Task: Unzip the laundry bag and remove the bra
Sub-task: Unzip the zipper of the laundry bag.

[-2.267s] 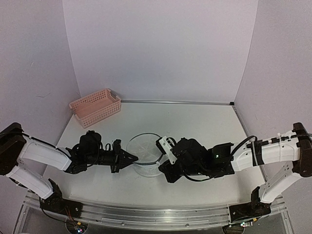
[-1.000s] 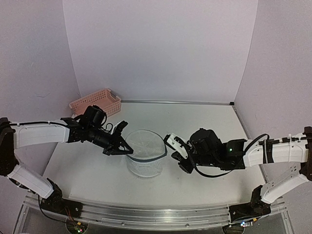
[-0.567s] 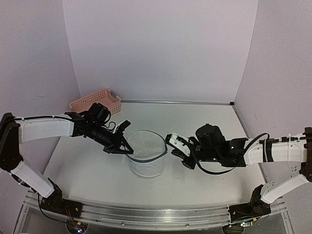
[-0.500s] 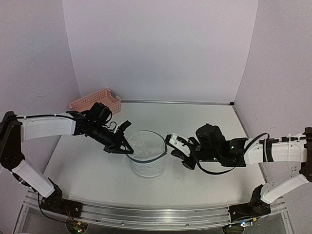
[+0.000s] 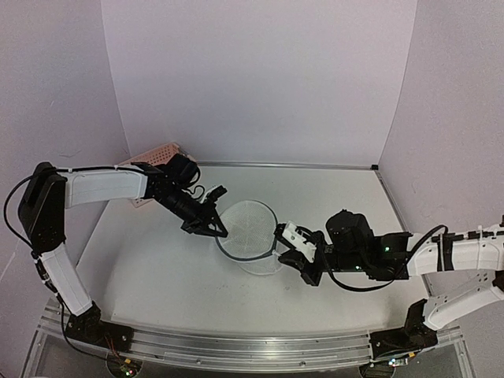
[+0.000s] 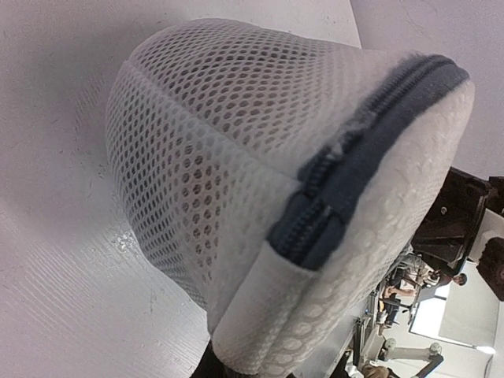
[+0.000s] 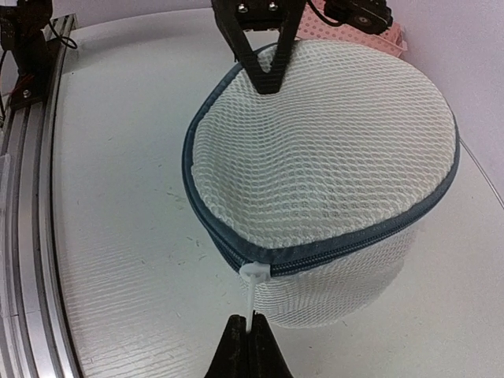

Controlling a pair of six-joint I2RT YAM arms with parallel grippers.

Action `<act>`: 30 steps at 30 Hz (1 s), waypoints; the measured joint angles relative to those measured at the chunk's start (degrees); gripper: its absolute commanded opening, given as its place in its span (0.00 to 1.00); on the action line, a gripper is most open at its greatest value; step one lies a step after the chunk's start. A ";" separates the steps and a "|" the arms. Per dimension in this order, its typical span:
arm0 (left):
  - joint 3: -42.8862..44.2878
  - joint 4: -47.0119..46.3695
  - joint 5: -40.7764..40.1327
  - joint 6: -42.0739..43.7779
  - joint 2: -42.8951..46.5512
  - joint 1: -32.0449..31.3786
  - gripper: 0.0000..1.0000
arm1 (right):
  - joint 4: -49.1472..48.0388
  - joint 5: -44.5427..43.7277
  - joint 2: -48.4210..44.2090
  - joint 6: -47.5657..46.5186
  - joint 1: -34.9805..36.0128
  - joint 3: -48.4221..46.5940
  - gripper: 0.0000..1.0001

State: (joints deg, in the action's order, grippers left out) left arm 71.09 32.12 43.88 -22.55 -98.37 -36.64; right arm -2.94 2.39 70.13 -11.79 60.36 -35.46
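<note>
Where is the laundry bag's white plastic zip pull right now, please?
In the right wrist view, the white zip pull sits low centre on the dark grey zip rim, just above the shut right gripper.

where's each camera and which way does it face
Top external: above and behind, looking down; both arms flank the white mesh drum-shaped laundry bag.
Left wrist: against the bag's wall; own fingers hardly show.
Right wrist: faces the left gripper across the bag; right gripper pinches the white zip pull.
Both wrists share the dark grey zip.
</note>
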 measured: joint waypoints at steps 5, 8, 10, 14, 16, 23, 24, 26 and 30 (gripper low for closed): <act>5.90 4.28 -0.37 2.34 -4.59 0.48 0.08 | 0.22 -1.44 3.21 5.29 2.43 -0.57 0.00; 9.77 6.78 -0.72 3.65 -6.99 1.40 0.09 | 0.57 -3.28 6.51 9.14 3.15 -2.12 0.00; 11.91 8.22 -0.90 4.50 -8.20 1.95 0.12 | 0.61 -4.66 8.39 11.91 3.85 -3.34 0.00; 15.54 9.57 -1.84 6.08 -10.58 2.75 0.19 | 0.79 -6.99 11.08 18.16 4.94 -6.32 0.00; 16.04 9.88 -2.62 6.60 -11.19 3.02 0.32 | 0.94 -8.41 12.07 21.29 5.22 -7.85 0.00; 16.15 11.52 -10.84 6.16 -11.39 3.61 0.71 | 0.98 -12.15 15.43 30.01 5.31 -11.17 0.00; 16.15 11.52 -11.82 5.99 -11.26 3.65 0.73 | 0.98 -12.55 15.87 30.99 5.31 -11.37 0.00; 16.15 11.80 -14.25 4.39 -10.45 3.74 0.76 | 1.09 -13.49 16.33 32.76 5.31 -11.43 0.00; 15.02 11.54 -17.77 1.29 -5.60 3.82 0.81 | 1.38 -15.37 16.74 35.95 5.31 -11.43 0.00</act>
State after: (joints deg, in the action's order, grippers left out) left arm 86.11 43.66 26.11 -21.26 -103.96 -32.82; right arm -1.56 -12.97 86.87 24.16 65.67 -46.89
